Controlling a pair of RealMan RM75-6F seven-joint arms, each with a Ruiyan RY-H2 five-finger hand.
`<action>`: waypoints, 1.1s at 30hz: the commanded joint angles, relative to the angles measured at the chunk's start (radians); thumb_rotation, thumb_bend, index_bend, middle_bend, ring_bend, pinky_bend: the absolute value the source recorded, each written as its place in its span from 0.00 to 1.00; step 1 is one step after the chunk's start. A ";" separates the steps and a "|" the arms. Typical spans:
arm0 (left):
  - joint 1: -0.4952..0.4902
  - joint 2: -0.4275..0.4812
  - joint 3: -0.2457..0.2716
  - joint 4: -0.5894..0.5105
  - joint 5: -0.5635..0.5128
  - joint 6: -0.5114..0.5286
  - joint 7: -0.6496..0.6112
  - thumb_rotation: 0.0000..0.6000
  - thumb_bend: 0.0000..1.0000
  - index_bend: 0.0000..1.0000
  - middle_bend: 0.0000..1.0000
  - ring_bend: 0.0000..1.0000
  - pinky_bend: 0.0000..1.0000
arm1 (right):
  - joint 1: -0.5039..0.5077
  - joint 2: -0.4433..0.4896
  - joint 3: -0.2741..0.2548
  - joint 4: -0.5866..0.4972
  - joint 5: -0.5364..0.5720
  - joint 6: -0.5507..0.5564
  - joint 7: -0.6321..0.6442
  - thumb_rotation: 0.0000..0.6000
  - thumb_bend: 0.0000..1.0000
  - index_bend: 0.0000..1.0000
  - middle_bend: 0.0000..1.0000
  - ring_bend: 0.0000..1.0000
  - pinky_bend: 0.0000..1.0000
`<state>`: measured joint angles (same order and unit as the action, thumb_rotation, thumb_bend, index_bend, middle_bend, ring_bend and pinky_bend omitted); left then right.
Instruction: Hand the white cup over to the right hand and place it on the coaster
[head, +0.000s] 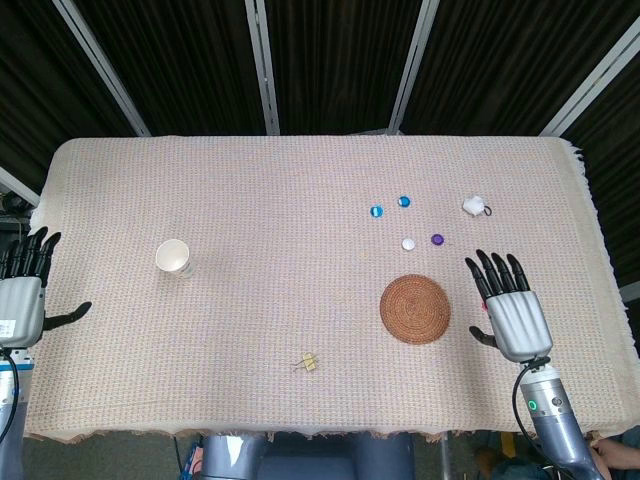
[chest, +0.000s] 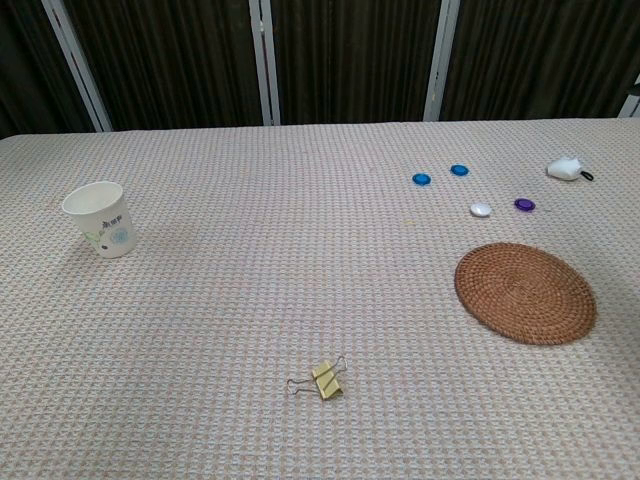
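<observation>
A white paper cup (head: 174, 258) (chest: 101, 219) stands upright on the left part of the woven tablecloth. A round brown wicker coaster (head: 415, 309) (chest: 525, 292) lies flat on the right part. My left hand (head: 24, 290) hovers at the table's left edge, well left of the cup, fingers spread and holding nothing. At the right side my right hand (head: 508, 306) hovers just right of the coaster, fingers extended and apart, empty. The chest view shows neither hand.
Several small coloured caps (head: 405, 222) (chest: 470, 190) lie behind the coaster. A small white object with a black loop (head: 476, 206) (chest: 567, 170) sits at the far right. A yellow binder clip (head: 309, 363) (chest: 322, 382) lies near the front edge.
</observation>
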<state>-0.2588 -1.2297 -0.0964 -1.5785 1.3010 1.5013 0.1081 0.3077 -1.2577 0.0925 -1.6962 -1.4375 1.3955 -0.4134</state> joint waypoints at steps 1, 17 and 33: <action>0.009 0.013 0.004 -0.022 0.003 -0.004 0.012 1.00 0.00 0.00 0.00 0.00 0.00 | -0.003 -0.001 0.006 0.001 0.004 0.007 -0.005 1.00 0.00 0.00 0.00 0.00 0.00; -0.196 -0.034 -0.058 0.106 -0.010 -0.311 0.087 1.00 0.00 0.00 0.00 0.00 0.00 | -0.005 -0.011 0.030 0.025 0.032 0.009 -0.022 1.00 0.00 0.00 0.00 0.00 0.00; -0.426 -0.216 -0.080 0.415 -0.099 -0.669 0.120 1.00 0.00 0.25 0.24 0.16 0.28 | -0.007 -0.019 0.049 0.032 0.058 0.016 -0.061 1.00 0.00 0.00 0.00 0.00 0.00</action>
<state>-0.6778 -1.4384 -0.1765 -1.1704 1.2073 0.8401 0.2274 0.3003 -1.2763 0.1412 -1.6637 -1.3793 1.4111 -0.4749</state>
